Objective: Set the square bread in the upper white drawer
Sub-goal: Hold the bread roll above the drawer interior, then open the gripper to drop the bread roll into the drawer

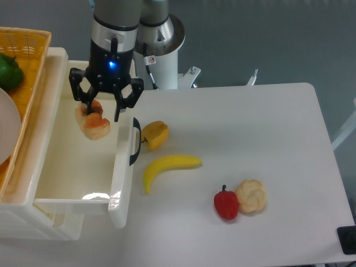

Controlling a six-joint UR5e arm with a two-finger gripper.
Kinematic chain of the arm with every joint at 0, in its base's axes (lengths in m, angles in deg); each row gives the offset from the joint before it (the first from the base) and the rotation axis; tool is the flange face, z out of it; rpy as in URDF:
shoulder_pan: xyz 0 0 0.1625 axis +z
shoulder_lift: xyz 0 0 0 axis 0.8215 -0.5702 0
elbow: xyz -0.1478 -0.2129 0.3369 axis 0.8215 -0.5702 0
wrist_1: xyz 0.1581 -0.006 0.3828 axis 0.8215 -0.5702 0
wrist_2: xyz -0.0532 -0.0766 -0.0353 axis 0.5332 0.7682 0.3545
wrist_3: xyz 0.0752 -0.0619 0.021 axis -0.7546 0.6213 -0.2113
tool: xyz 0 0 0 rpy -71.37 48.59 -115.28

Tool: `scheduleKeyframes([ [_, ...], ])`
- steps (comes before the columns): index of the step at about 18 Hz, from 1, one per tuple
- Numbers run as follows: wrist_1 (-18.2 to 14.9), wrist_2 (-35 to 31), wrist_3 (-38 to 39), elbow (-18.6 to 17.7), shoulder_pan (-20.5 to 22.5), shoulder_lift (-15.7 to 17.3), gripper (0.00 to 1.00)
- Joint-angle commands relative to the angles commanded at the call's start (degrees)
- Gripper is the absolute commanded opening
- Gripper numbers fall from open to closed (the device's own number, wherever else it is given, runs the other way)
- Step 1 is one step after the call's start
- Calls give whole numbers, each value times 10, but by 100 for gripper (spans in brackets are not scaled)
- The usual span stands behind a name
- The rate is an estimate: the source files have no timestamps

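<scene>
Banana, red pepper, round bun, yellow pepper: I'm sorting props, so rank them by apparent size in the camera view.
1. Banana
2. Red pepper, round bun and yellow pepper look alike; no ranking.
</scene>
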Motion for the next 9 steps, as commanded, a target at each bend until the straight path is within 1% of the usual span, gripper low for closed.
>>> scheduleKeyframes([
  [5,-1,2,-1,-1,0,-3,62],
  [6,0,2,-1,-2,0,-3,64],
  [9,9,0,-2,-2,4,-4,64],
])
